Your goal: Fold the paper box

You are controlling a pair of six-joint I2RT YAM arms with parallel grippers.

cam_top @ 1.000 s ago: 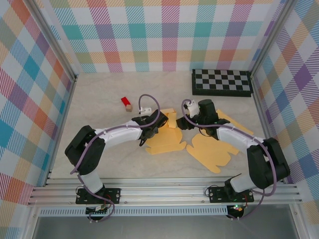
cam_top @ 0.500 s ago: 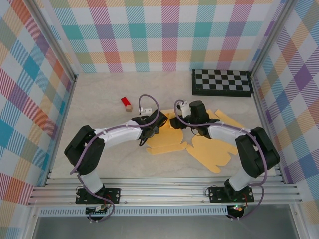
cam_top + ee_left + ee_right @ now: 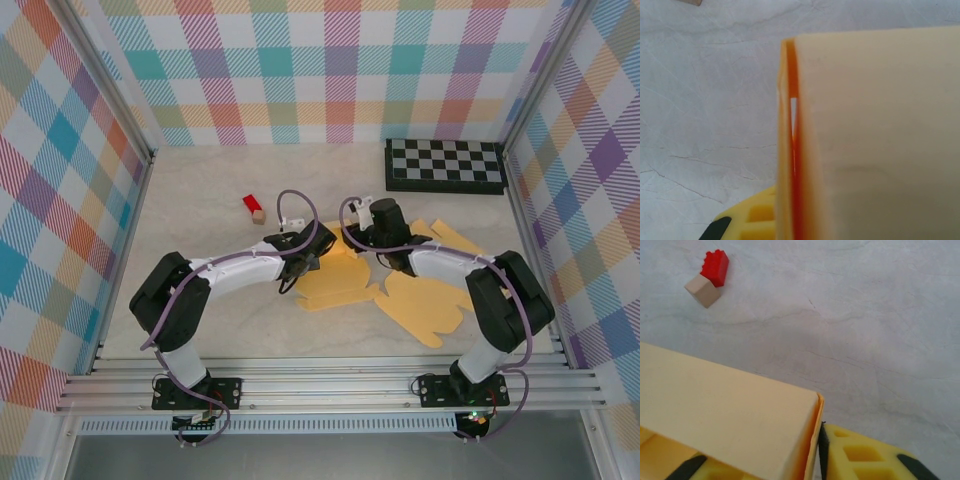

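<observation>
The paper box is yellow-orange card lying unfolded on the table (image 3: 335,285), with a second flat sheet (image 3: 425,305) to its right. One flap (image 3: 345,240) stands up between the two grippers. My left gripper (image 3: 305,250) is shut on a doubled flap; its folded edge (image 3: 792,150) runs up the left wrist view beside one yellow finger (image 3: 747,222), and the other finger is hidden behind the card. My right gripper (image 3: 362,236) is closing on the flap's other end: the card's corner (image 3: 812,405) rests against the black pad of the right finger (image 3: 865,457).
A red brick (image 3: 250,204) joined to a tan block (image 3: 702,290) lies left of the box on the marbled table. A black-and-white checkerboard (image 3: 445,165) sits at the back right. Plaid walls enclose the table on three sides.
My right gripper has moved left to the raised flap and its jaws have narrowed around it. The left arm and its hold have not changed.
</observation>
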